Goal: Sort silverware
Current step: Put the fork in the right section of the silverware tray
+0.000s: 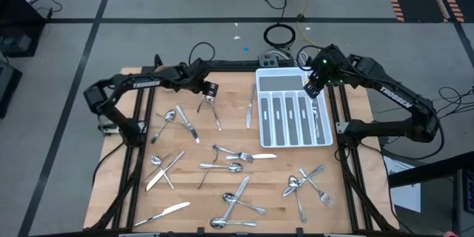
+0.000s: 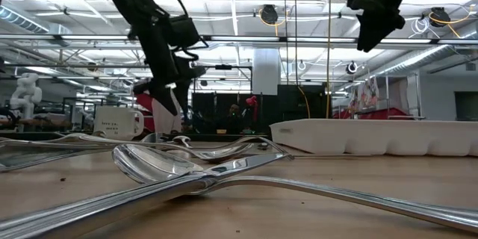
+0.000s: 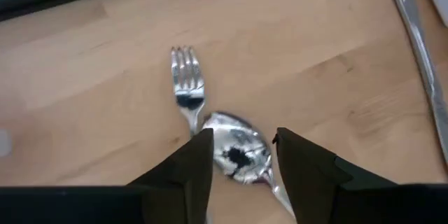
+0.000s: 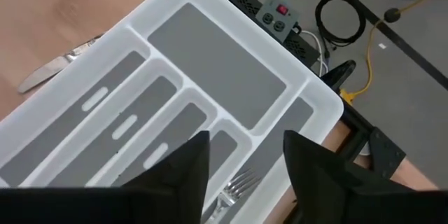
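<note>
the left gripper [image 3: 241,155] hangs with fingers apart over a shiny silver metal spoon [image 3: 238,152] beside a shiny silver fork [image 3: 186,91] at the wooden table's [image 1: 222,148] far left. the right gripper [image 4: 245,155], fingers spread and empty, hovers over the white compartmented plastic tray [image 4: 210,63], where a second silver fork [image 4: 234,185] lies in its rightmost slot.

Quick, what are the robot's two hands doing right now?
Left hand: open, fingers either side of a spoon on the table.
Right hand: open, empty, above the tray.

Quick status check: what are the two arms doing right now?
Left gripper low over a spoon, jaws open astride its bowl, fork alongside. Right gripper above the tray, jaws open, a fork in the slot below. Nothing blocking.
</note>
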Robot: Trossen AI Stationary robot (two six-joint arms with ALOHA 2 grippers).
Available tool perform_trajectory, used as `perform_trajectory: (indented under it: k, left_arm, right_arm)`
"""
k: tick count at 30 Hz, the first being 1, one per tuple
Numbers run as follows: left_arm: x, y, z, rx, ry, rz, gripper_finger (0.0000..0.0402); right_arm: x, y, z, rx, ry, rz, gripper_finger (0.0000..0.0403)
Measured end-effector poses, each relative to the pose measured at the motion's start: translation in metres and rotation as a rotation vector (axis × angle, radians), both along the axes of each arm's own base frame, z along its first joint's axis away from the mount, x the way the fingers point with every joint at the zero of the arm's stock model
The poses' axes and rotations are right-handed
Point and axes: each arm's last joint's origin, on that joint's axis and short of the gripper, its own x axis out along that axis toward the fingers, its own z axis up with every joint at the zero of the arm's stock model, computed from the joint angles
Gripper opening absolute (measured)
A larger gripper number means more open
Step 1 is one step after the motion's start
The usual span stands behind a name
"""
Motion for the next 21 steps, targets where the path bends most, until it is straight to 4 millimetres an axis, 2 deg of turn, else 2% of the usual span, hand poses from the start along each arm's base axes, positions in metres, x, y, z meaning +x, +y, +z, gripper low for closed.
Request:
perform_trajectory:
  k: [7,21]
  left_arm:
    - [0.002,0.015,-0.014,0.016,0.095,0.046,0.0207]
    - [0.007,0.031,-0.048,-0.038,0.129,0.067,0.0210]
  right_arm:
    - [0.000,0.000,0.000,-0.009,0.003,0.015,0.0183]
    - [0.003,-0.002,0.002,-0.041,-0.007,0.043,0.0183]
